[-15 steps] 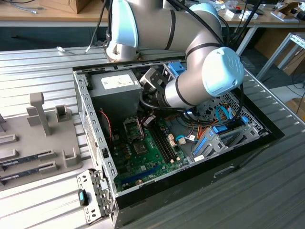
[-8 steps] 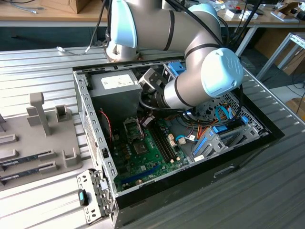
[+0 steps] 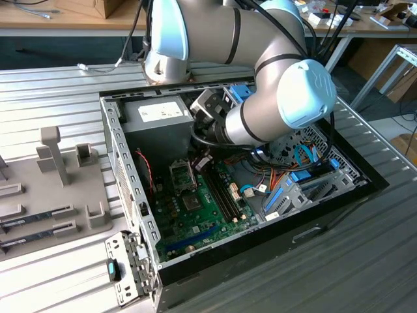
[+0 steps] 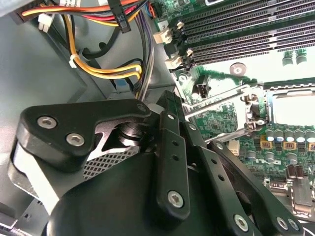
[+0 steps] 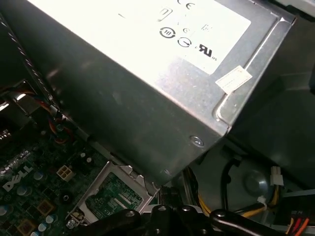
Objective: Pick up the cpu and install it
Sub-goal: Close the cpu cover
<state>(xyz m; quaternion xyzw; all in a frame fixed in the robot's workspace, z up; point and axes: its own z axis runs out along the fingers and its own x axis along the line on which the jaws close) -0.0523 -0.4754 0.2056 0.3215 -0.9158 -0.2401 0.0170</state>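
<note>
Arm: reaching down into the open computer case (image 3: 130, 195).
Claw (image 3: 202, 162): above the CPU socket (image 3: 182, 175); closed, holding nothing.

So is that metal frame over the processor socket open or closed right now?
Open. In the second wrist view the socket frame's lid is swung up off the socket. In the exterior view the gripper hangs just above it.

Open computer case (image 3: 124, 163) on slatted table (image 3: 52, 91); power supply (image 3: 156, 124) in case's far corner toward exterior view's left; motherboard (image 3: 202, 202) on case floor, nearer than power supply; socket frame (image 3: 182, 175) on motherboard, just below gripper (image 3: 201, 162); memory slots (image 3: 225, 195) to its right; holder tray (image 3: 52, 189) outside case, exterior view's left.
</note>
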